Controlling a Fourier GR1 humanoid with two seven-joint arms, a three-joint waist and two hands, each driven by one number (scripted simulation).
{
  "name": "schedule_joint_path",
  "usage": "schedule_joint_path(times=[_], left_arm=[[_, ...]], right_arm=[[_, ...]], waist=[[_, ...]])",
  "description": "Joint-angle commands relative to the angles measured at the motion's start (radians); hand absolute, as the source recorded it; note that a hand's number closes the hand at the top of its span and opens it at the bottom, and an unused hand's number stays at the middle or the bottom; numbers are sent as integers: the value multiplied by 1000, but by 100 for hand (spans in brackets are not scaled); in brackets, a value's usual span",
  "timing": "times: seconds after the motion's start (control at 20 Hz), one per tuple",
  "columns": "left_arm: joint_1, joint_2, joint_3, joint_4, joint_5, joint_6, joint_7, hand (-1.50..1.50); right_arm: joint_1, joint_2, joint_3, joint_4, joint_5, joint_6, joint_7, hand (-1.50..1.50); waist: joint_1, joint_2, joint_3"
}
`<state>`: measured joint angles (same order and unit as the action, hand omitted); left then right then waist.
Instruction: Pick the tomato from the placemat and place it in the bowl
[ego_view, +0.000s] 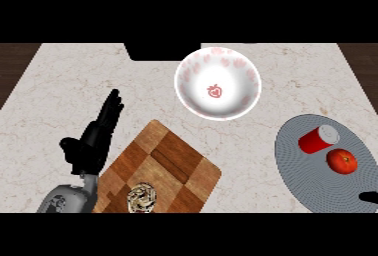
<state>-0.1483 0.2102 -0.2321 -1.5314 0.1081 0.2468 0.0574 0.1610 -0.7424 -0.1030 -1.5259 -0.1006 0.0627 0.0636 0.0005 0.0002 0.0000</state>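
A red-orange tomato (342, 161) lies on the round grey placemat (310, 175) at the right. A red cup (318, 139) with a white top lies beside it on the mat. The white bowl (218, 83) with pink strawberry prints stands at the back centre, holding nothing. My left hand (94, 137) rests open at the left, fingers pointing up, far from the tomato. Only a small black tip of my right hand (369, 197) shows at the right edge, just below the tomato; its fingers are out of sight.
A wooden cutting board (166, 167) lies at the front centre with a round pastry-like item (142, 198) on its near end. A dark panel (159, 50) sits at the counter's back edge. Dark wood floor shows beyond the counter's left and right sides.
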Motion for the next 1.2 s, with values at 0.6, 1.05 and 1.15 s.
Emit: schedule_joint_path(times=[0.6,1.05,1.15], left_arm=[[-21,-49,106,43,-39,-105,-17,0],[-41,-112,101,63,-105,-82,16,0],[-17,-71,146,-13,-68,-127,44,0]], right_arm=[[-10,195,-124,69,55,156,-142,-150],[-17,288,-147,103,92,196,-135,-150],[-30,227,-226,117,35,269,-109,-150]], waist=[[-4,0,0],[-3,0,0],[-2,-1,0]])
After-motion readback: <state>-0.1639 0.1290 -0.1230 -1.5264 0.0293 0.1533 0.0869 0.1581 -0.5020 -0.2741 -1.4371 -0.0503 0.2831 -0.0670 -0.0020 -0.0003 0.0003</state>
